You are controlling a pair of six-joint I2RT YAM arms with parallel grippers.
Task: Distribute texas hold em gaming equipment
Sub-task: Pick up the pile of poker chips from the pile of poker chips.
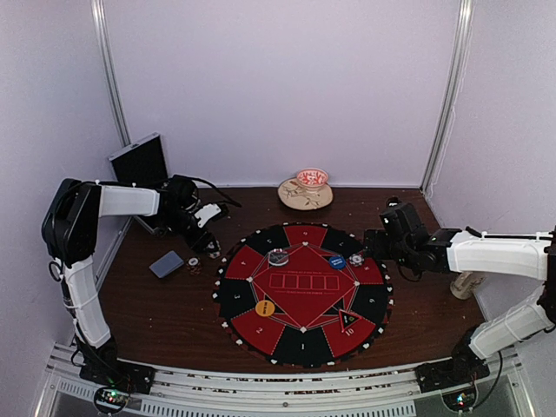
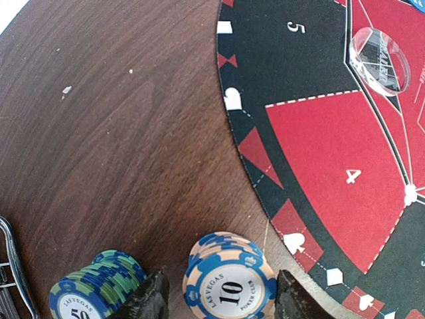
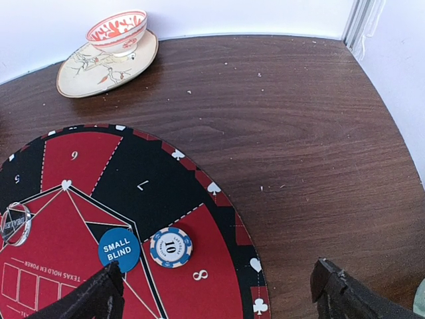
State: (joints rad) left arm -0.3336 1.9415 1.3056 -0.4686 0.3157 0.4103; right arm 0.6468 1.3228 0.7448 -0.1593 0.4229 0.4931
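Chip stack point(image 2: 229, 286) just beside mat point(image 2: 312, 146) edge

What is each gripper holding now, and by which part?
Nothing is clearly held. The left gripper straddles the stack of chips marked 10, one finger on each side, a gap showing beside one. The right gripper is open and empty.

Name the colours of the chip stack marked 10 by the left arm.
Blue and peach edge, white centre; the stack shows best in the left wrist view.
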